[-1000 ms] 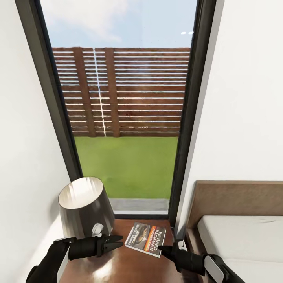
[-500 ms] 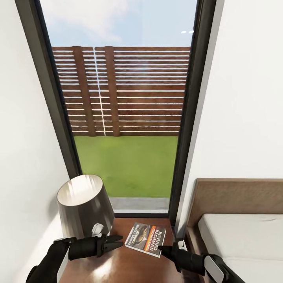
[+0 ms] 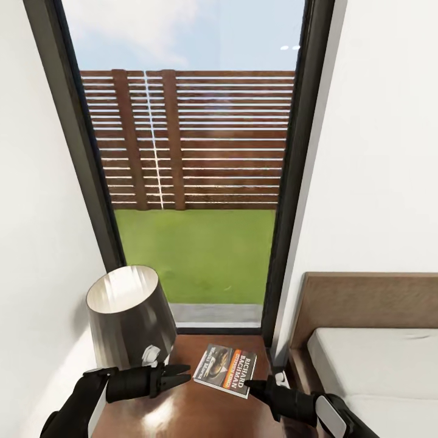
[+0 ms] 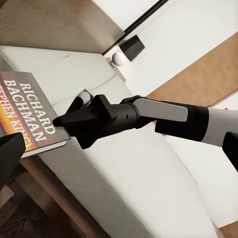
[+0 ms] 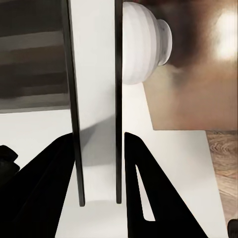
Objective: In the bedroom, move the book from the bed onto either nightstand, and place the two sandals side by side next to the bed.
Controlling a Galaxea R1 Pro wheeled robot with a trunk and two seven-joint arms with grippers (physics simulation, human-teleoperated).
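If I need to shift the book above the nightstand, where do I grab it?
Probably the book's near right edge, where the right hand already holds it. It is held in the air above the nightstand, pinched across the thin edge; the lamp crowds the other side.

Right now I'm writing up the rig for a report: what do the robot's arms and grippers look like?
Both arms are matte black with rounded, tube-like segments. The left gripper and right gripper each taper to two pointed black fingers. The right forearm carries a light-grey panel and a white-grey band near the wrist. No cables or lettering show.
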